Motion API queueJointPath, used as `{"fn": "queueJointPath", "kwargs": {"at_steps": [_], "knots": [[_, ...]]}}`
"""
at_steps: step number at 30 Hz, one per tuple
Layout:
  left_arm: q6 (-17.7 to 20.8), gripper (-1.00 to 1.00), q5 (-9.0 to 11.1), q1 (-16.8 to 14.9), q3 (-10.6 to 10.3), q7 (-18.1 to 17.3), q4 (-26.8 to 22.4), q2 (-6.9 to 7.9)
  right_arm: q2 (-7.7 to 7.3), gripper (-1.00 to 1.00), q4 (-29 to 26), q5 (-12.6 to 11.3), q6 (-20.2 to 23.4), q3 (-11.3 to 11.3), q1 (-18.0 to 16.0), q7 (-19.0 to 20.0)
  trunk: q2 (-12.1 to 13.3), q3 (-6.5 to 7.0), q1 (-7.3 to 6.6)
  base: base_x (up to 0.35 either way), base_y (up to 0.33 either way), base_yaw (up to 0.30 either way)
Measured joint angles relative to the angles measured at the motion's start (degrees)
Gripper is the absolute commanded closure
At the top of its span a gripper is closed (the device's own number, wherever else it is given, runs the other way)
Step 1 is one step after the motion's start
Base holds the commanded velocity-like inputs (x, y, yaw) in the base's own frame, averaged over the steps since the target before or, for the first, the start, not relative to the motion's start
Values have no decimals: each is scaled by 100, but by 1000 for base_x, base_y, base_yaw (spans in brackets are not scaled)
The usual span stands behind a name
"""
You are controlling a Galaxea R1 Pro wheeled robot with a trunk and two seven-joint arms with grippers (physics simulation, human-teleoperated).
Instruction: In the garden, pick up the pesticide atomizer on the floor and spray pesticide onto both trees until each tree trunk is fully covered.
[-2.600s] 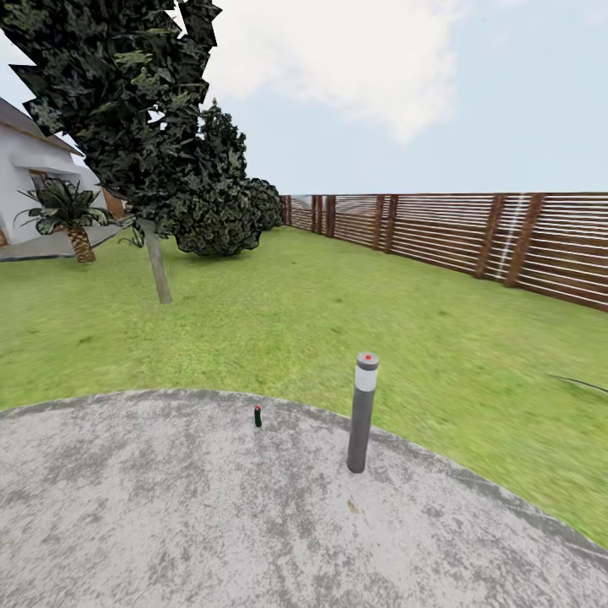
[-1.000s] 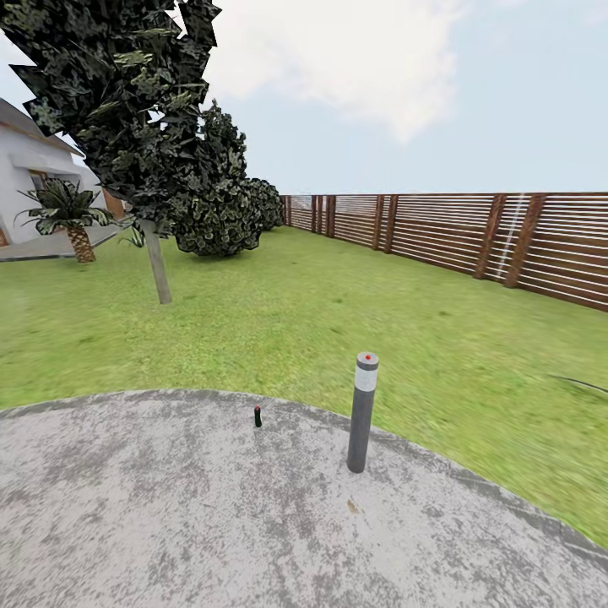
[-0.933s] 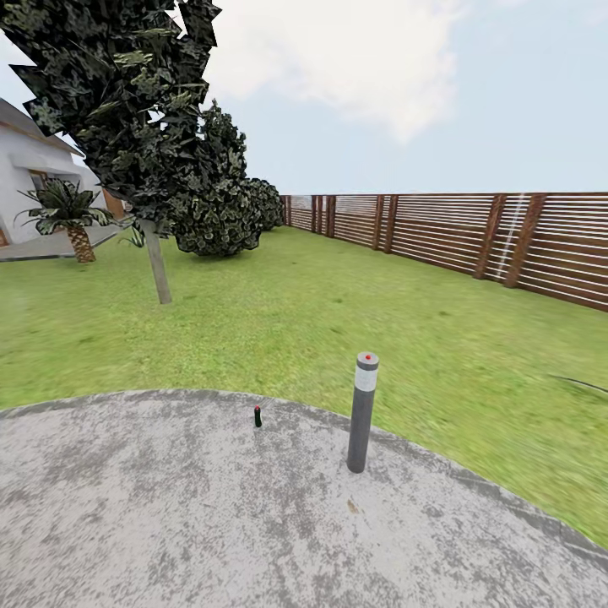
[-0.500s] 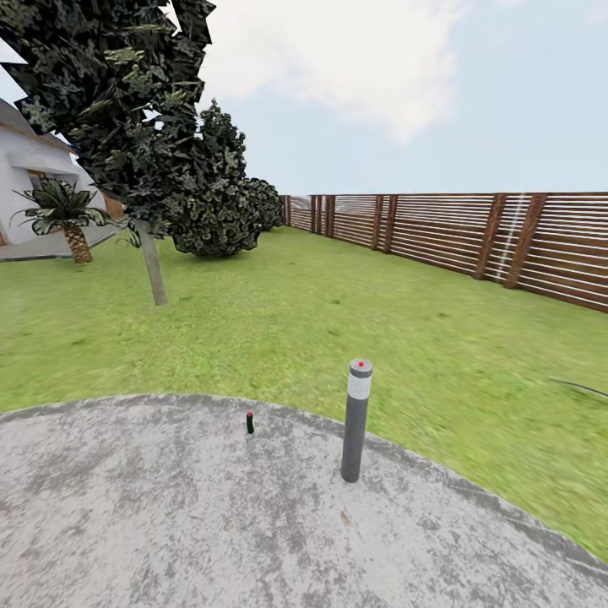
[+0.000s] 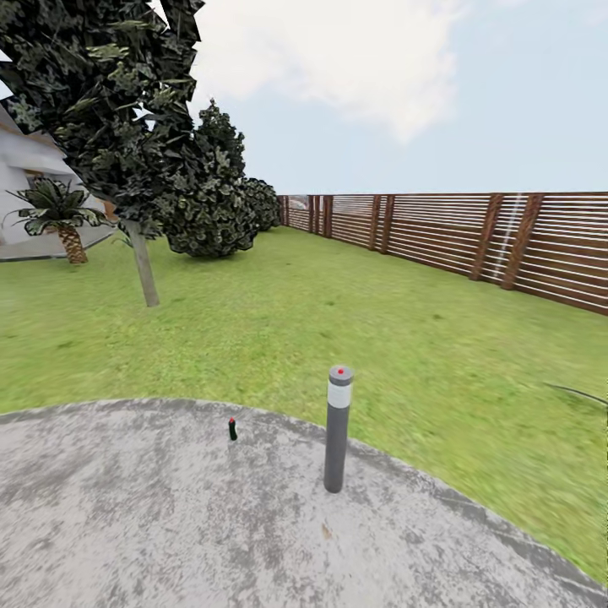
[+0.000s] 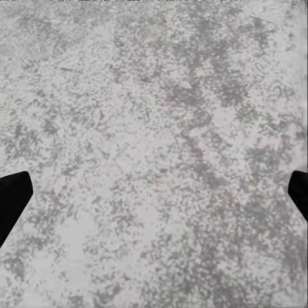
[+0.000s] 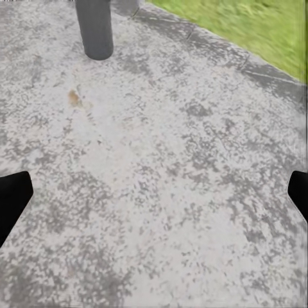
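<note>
The pesticide atomizer [image 5: 232,429], a tiny dark bottle with a red top, stands upright on the grey concrete floor [image 5: 152,523] near its rounded edge. One tree rises from the garden lawn [image 5: 338,321] at the left, with a bare mottled trunk [image 5: 143,268] under a dark leafy crown [image 5: 101,93]. In the left wrist view, my left gripper [image 6: 154,199] is open over bare concrete, its dark fingertips [image 6: 13,199] at the picture's edges. My right gripper [image 7: 154,199] is open too, with nothing but paving between its fingertips [image 7: 13,196].
A tall grey bollard [image 5: 337,431] with a white band stands right of the atomizer; its base [image 7: 95,29] shows in the right wrist view beside a grass strip [image 7: 256,25]. A brown slat fence [image 5: 473,236] bounds the lawn. Dark shrubs [image 5: 211,203], a palm [image 5: 57,215] and a house stand far left.
The whole head view has shifted: the atomizer, bollard and tree now sit further left and the paving edge lower, so the camera has moved. Nothing on the ground has moved.
</note>
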Motion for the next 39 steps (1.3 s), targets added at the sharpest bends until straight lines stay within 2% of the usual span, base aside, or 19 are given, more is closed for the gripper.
{"fn": "queueJointPath", "kwargs": {"at_steps": [22, 39], "knots": [[-1, -100, 8, -1, 11, 7, 7, 21, 13, -100, 9, 0, 0, 0, 1, -10, 0, 0, 0, 96, -286, -240], [1, -100, 8, 0, 24, 11, 6, 22, 12, -100, 10, 0, 0, -5, 0, -10, 0, 0, -1, 124, -286, -20]]}}
